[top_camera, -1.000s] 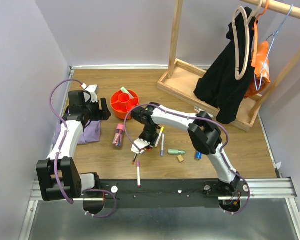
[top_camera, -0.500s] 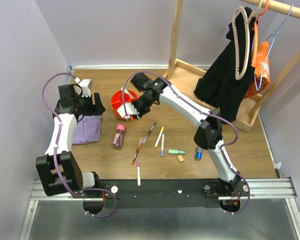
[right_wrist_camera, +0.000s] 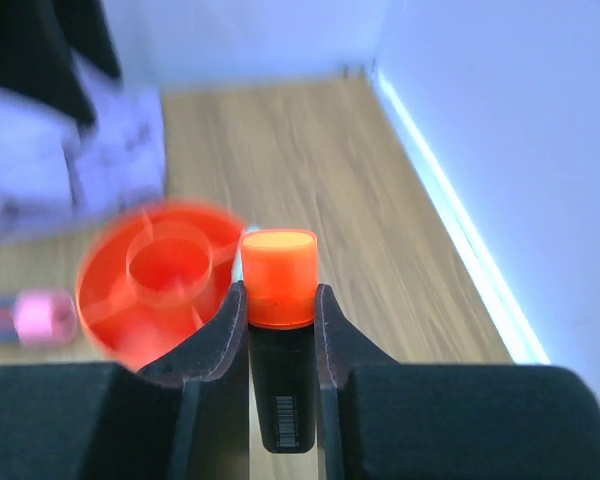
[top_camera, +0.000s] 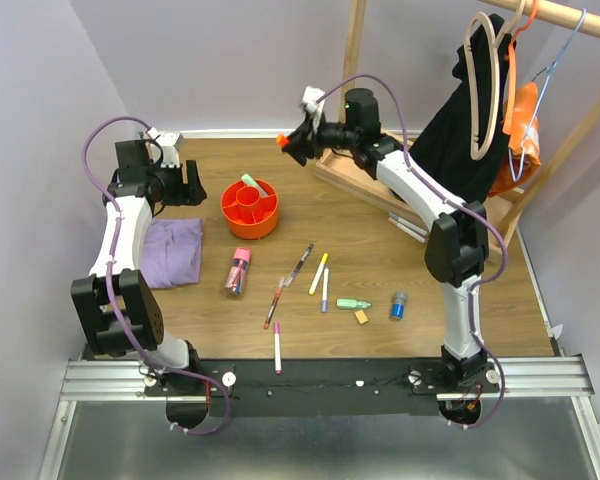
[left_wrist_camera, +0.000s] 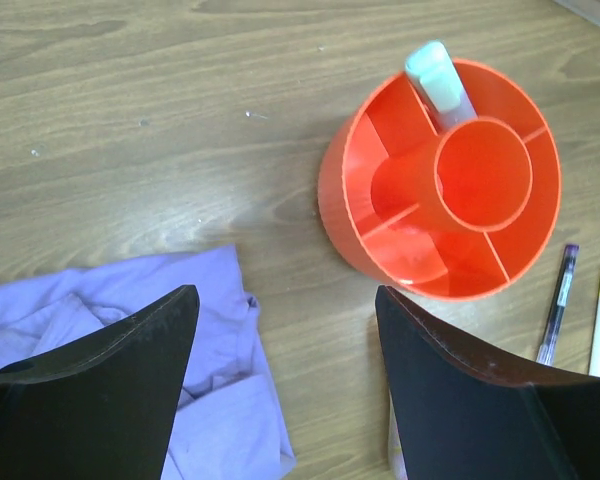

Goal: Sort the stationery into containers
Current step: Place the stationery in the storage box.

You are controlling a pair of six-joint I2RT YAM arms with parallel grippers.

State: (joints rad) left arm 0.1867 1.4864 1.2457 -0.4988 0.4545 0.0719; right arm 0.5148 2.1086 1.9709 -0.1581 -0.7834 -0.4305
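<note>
My right gripper (top_camera: 289, 143) is held high behind the round orange tub (top_camera: 250, 228), shut on a black marker with an orange cap (right_wrist_camera: 278, 278). In the right wrist view the tub (right_wrist_camera: 95, 300) is blurred, left of the marker. A pale-capped marker (left_wrist_camera: 435, 75) leans in one of the tub's (left_wrist_camera: 335, 200) compartments. My left gripper (left_wrist_camera: 285, 300) hangs open and empty left of the tub, over bare wood and the purple cloth's edge. On the table lie a pink-capped tube (top_camera: 238, 270), several pens (top_camera: 300, 262), a green highlighter (top_camera: 354, 303), a tan eraser (top_camera: 361, 317) and a blue cylinder (top_camera: 397, 305).
A folded purple cloth (top_camera: 170, 250) lies at the left, under my left arm. The wooden rack base (top_camera: 495, 245) and a hanging black garment (top_camera: 450, 160) fill the back right. A pink pen (top_camera: 276, 347) lies near the front edge.
My right arm has lifted from among the pens and swung up and back past the tub, carrying the orange-capped marker. My left arm has drawn back toward the far left.
</note>
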